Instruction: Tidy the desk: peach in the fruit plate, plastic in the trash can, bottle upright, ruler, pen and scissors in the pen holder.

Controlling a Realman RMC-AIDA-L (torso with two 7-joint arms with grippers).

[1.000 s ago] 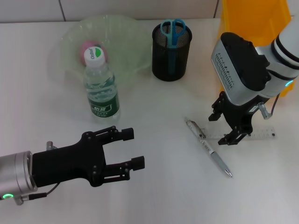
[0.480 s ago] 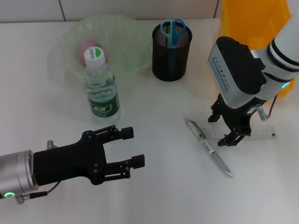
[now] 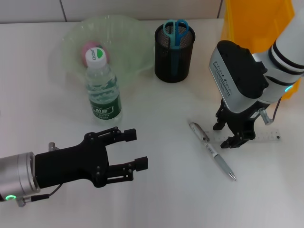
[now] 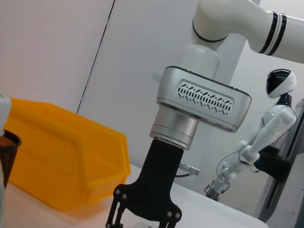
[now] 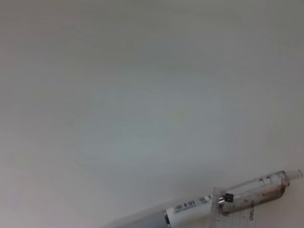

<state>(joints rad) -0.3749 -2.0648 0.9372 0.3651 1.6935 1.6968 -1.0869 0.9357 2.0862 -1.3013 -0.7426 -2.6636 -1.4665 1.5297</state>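
Both black fingers of the right gripper [image 3: 230, 133] stand apart straddling the clear ruler [image 3: 266, 136] on the desk [image 3: 166, 190], pen [image 3: 212, 150] just beside them, while the left gripper [image 3: 128, 154] hovers open, well apart.

A white table [image 3: 156, 204] is spread across the head view, and its bare surface [image 5: 142, 95] fills most of the right wrist view. Behind it, a pale wall [image 3: 142, 8] crossed by dark seams is seen. In the left wrist view, a white humanoid figure [image 4: 266, 137] is seen standing far off, beside a light wall [image 4: 71, 47].
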